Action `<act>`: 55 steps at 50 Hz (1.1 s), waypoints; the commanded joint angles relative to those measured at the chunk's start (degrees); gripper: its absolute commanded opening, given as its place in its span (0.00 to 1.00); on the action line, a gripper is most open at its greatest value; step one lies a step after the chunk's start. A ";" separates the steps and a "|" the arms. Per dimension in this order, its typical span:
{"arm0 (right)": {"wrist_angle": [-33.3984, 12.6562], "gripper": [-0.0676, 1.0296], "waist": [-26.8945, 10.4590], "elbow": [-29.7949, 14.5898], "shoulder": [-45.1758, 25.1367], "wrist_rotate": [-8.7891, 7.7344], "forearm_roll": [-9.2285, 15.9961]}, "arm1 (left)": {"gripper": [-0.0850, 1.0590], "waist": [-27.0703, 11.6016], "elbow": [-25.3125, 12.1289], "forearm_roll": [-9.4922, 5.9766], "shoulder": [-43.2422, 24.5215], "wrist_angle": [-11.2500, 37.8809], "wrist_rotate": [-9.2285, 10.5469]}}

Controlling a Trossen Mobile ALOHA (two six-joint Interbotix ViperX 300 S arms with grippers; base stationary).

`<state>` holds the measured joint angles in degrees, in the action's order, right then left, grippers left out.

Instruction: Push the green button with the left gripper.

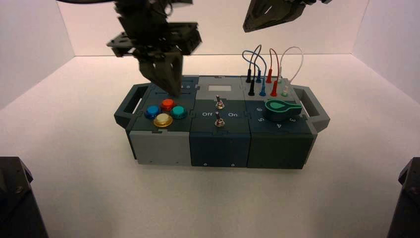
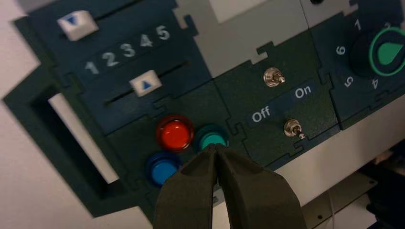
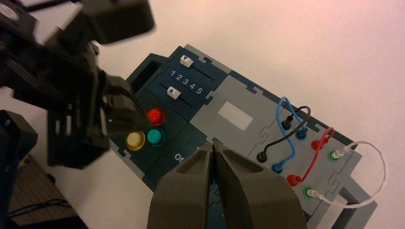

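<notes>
The green button (image 1: 179, 112) is a small teal dome at the right of a cluster of buttons on the box's left block, beside the red button (image 1: 167, 104), the blue button (image 1: 151, 112) and the bigger yellow button (image 1: 163, 120). My left gripper (image 1: 174, 92) is shut and empty. It hangs point-down just above and behind the cluster. In the left wrist view its tips (image 2: 216, 147) sit at the near edge of the green button (image 2: 211, 139). My right gripper (image 1: 270, 14) is shut and held high behind the box's right half; it also shows in the right wrist view (image 3: 212, 144).
The dark box (image 1: 218, 144) has two sliders (image 2: 145, 84) behind the buttons, two toggle switches (image 1: 218, 111) marked Off and On in the middle, a green knob (image 1: 280, 108) at the right, and looped wires (image 1: 270, 67) behind it. Carry handles (image 1: 130, 101) stick out at both ends.
</notes>
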<state>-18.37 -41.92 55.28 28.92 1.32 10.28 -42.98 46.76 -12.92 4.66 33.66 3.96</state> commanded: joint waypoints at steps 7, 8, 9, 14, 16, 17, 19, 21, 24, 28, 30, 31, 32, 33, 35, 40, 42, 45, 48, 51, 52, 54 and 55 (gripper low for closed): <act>0.26 0.04 0.09 -0.62 0.62 0.09 -0.09 | 0.05 -0.88 -1.58 -0.18 -1.85 -0.18 -0.09; 0.26 0.04 0.09 -0.62 0.62 0.09 -0.18 | 0.05 -0.88 -1.49 -0.18 -1.85 -0.26 -0.09; 0.26 0.04 0.09 -0.62 0.62 0.09 -0.09 | 0.05 -0.88 -1.41 -0.09 -2.11 -0.26 -0.09; 0.26 0.04 0.09 -0.62 0.62 0.09 -0.18 | 0.05 -0.88 -0.88 0.26 -3.34 -0.35 -0.09; 0.26 0.04 0.09 -0.62 0.62 0.09 -0.09 | 0.05 -0.88 -0.88 0.35 -4.13 -0.35 -0.09; 0.26 0.04 0.09 -0.62 0.62 0.09 -0.18 | 0.05 -0.88 -0.88 0.35 -4.48 -0.35 -0.09; 0.26 0.04 0.09 -0.62 0.62 0.09 -0.09 | 0.05 -0.88 -0.79 0.35 -5.10 -0.35 -0.09; 0.26 0.04 0.09 -0.62 0.70 0.09 -0.18 | 0.05 -0.88 -0.79 0.35 -5.98 -0.35 -0.18; 0.26 0.04 0.09 -0.62 0.70 0.09 -0.18 | 0.05 -0.88 -0.88 0.35 -7.03 -0.26 -0.18; 0.18 0.04 0.09 -0.62 0.97 0.09 -0.18 | 0.05 -0.88 -0.79 0.35 -7.82 -0.26 -0.18; 0.09 0.04 0.09 -0.62 1.14 0.09 -0.18 | 0.05 -0.88 -0.79 0.35 -8.00 -0.35 -0.18; 0.00 0.04 0.09 -0.62 1.14 0.09 -0.18 | 0.05 -0.88 -0.88 0.35 -8.00 -0.35 -0.18; -0.09 0.04 0.09 -0.62 1.32 0.09 -0.09 | 0.05 -0.88 -0.88 0.35 -7.73 -0.35 -0.18; -0.09 0.04 0.09 -0.62 1.41 0.09 -0.09 | 0.05 -0.88 -0.88 0.35 -7.56 -0.35 -0.18; -0.18 0.04 0.09 -0.53 1.67 0.09 -0.18 | 0.05 -0.88 -1.14 0.44 -6.68 -0.35 -0.18; -0.26 0.04 0.09 -0.44 2.20 0.09 -0.09 | 0.05 -0.88 -1.58 0.88 -3.69 -0.35 -0.26; -0.53 0.04 0.09 0.00 2.81 0.09 -0.09 | 0.05 -0.88 -2.02 0.97 -1.32 -0.09 -0.09; -1.14 0.04 0.09 0.09 3.43 0.09 -0.18 | 0.05 -0.88 -2.37 0.97 1.23 0.44 0.18; -2.20 0.04 0.00 0.26 4.31 0.00 -0.18 | 0.05 -0.88 -2.55 0.97 2.72 0.88 0.26; -2.72 0.04 0.09 0.53 4.83 -0.26 -0.35 | 0.05 -0.88 -2.64 0.97 3.52 0.88 0.26; -2.81 0.04 0.09 0.70 5.10 -0.26 -0.53 | 0.05 -0.88 -2.72 1.05 3.60 0.88 0.26; -3.08 0.04 0.09 0.97 5.36 -0.26 -0.53 | 0.05 -0.88 -2.90 1.05 3.60 1.05 0.26; -3.25 0.04 0.00 1.05 5.45 -0.26 -0.53 | 0.05 -0.88 -2.99 1.05 3.60 1.14 0.26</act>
<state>-21.45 -42.01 56.78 33.40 1.14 9.84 -43.77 45.26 -12.04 6.94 34.72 4.04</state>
